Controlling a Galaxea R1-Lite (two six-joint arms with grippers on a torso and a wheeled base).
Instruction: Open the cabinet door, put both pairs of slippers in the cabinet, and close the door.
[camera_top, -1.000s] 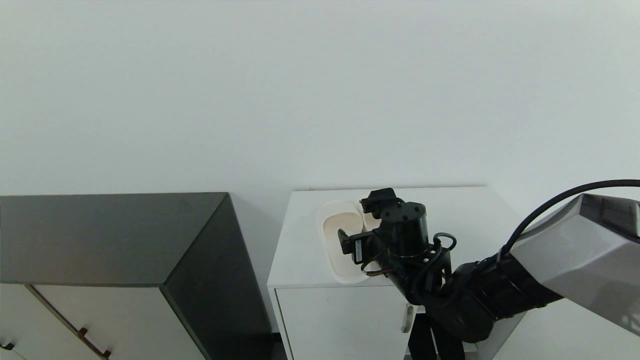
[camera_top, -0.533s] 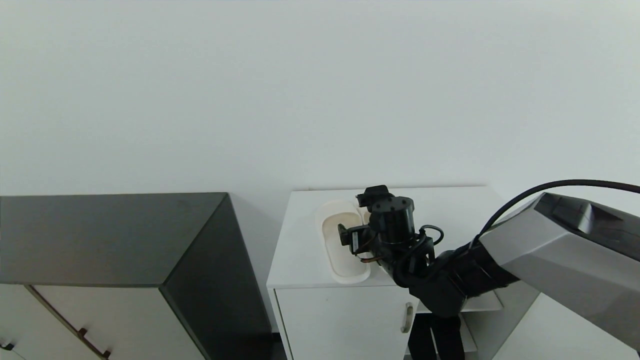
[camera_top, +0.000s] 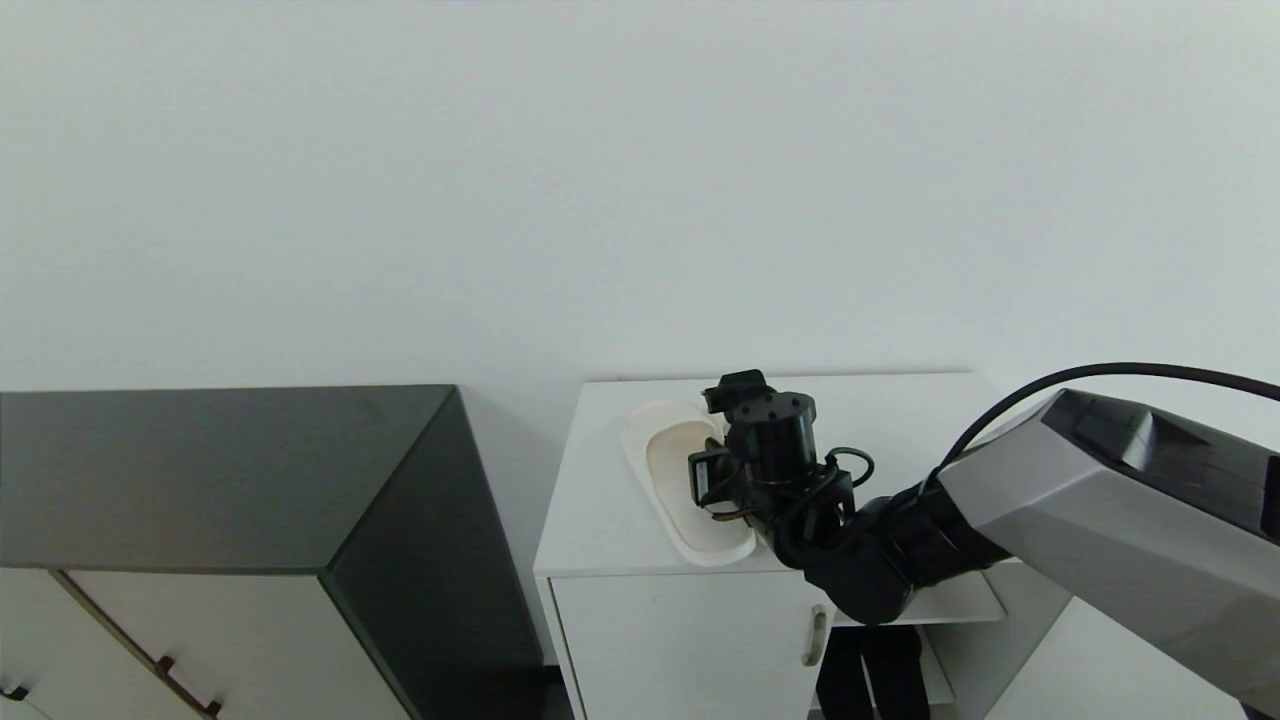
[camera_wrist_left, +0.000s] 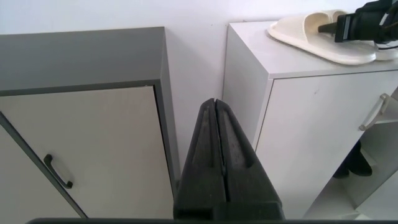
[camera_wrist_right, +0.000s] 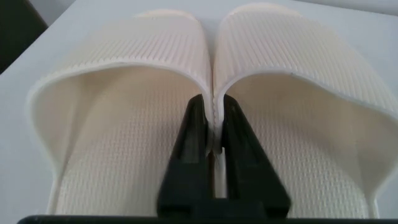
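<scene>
Although the pair of slippers (camera_wrist_right: 124, 137) took up a fair part of the white cabinet (camera_top: 600, 500)'s top, near its front edge, I judged the pair light: cream, ribbed, moulded in what looked like soft foam, with broad arched straps that would flex rather than hold shape. The right gripper (camera_wrist_right: 213, 107) was above the cabinet top with its jaws closed on the two inner strap walls, where the slippers lay side by side and touching, so that one pinch took both. That seemed the sensible place to take hold, since the walls were thin enough to fit between the fingers and the ribbing should give some friction. Soft material would squash under the squeeze, though, and either wall might creep out, so I would expect the soles to sag and swing once clear of the cabinet top. The left gripper (camera_wrist_left: 214, 109) hung low in front of the cabinet's left side, its jaws pressed together on nothing, near the grey cabinet (camera_top: 220, 470) that flanked the white one. Below the top, the door (camera_top: 680, 650) carried a pale handle (camera_top: 815, 635), and a shelf showed past that edge, so the cabinet looked open there.
</scene>
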